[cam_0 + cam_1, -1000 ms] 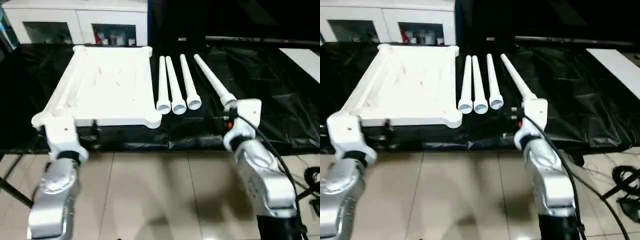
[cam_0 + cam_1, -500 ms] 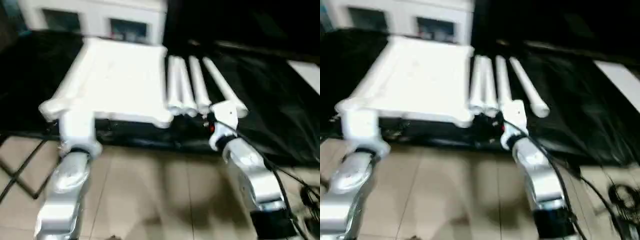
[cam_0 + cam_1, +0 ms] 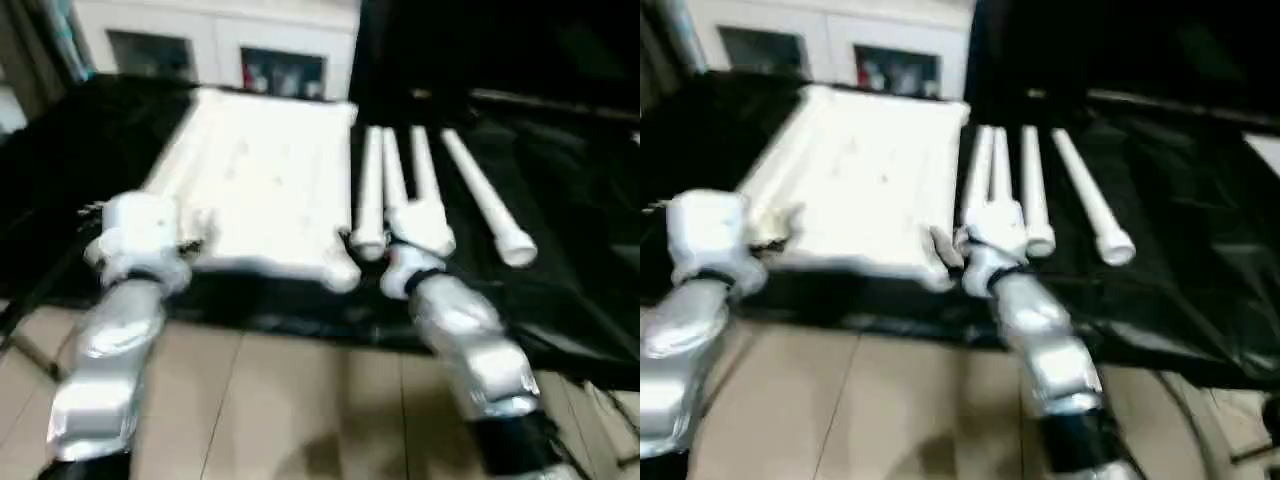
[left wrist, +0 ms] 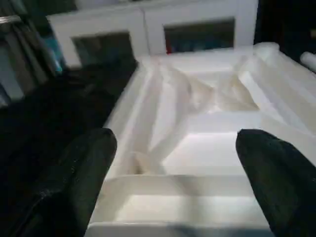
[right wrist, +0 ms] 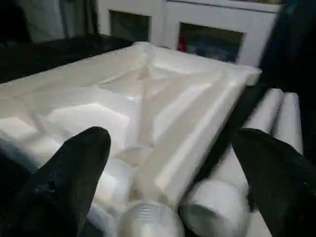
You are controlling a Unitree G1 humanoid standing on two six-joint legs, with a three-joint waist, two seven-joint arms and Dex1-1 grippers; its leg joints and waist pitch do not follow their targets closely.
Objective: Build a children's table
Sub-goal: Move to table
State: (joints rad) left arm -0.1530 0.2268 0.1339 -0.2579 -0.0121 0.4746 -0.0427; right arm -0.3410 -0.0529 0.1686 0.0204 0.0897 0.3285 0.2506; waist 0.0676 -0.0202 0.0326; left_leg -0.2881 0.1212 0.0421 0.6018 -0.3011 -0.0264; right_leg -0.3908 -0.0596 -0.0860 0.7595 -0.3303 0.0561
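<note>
Left wrist view shows the left end effector (image 4: 173, 173) wide open over the table top (image 3: 255, 180), lying ribs-up on the black surface (image 3: 560, 200). The right end effector (image 5: 173, 182) gapes near four legs (image 3: 400, 190), ready for fitting.

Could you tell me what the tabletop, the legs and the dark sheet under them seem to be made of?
Tabletop: apparently moulded white plastic, matte, with raised ribs on its upturned underside.
Legs: likely the same white plastic, smooth round tubes, hollow at their near ends.
Sheet: probably thin black plastic film, glossy and wrinkled.
</note>
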